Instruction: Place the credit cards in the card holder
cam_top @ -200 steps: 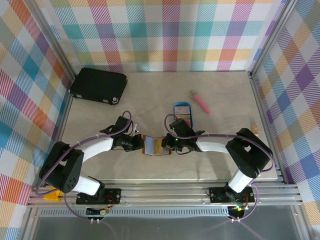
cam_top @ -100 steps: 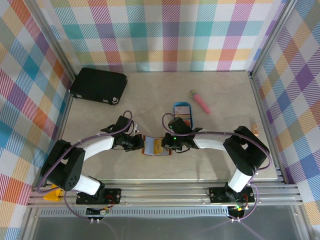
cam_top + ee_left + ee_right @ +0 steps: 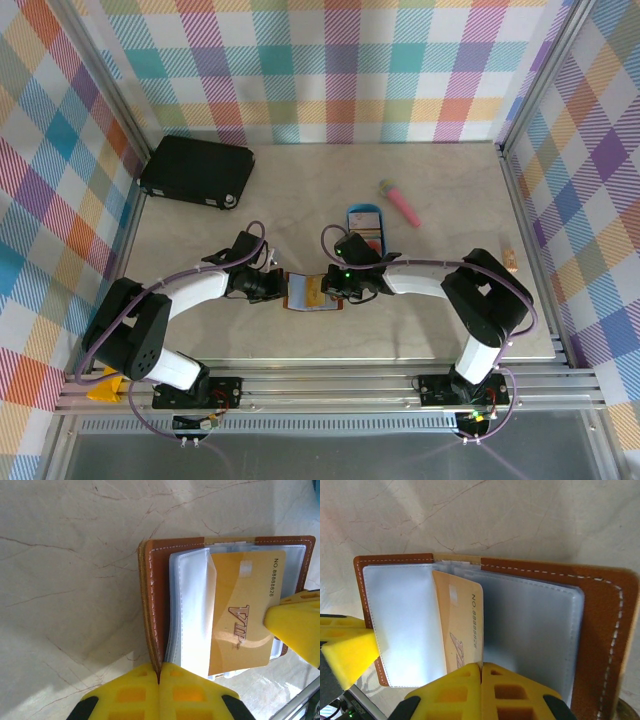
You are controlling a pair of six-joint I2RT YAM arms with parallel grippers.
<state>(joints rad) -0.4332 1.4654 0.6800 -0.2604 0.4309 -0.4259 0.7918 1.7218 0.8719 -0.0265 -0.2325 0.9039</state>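
Note:
The brown card holder lies open on the table between both arms, its pale sleeves facing up. My left gripper is shut on the edge of the leather cover, holding it open. A gold credit card stands over the sleeves near the fold. My right gripper is shut on this card's near edge. The same card is held tilted over the sleeves in the left wrist view, with a right fingertip at its edge. Another credit card rests in the blue tray.
A blue oval tray sits just behind the card holder. A pink stick lies to its right. A large black case is at the back left corner. Metal frame rails run along the table's sides and front.
My right gripper has crept a little to the left with the gold card, closer over the card holder. My left gripper has stayed clamped on the cover.

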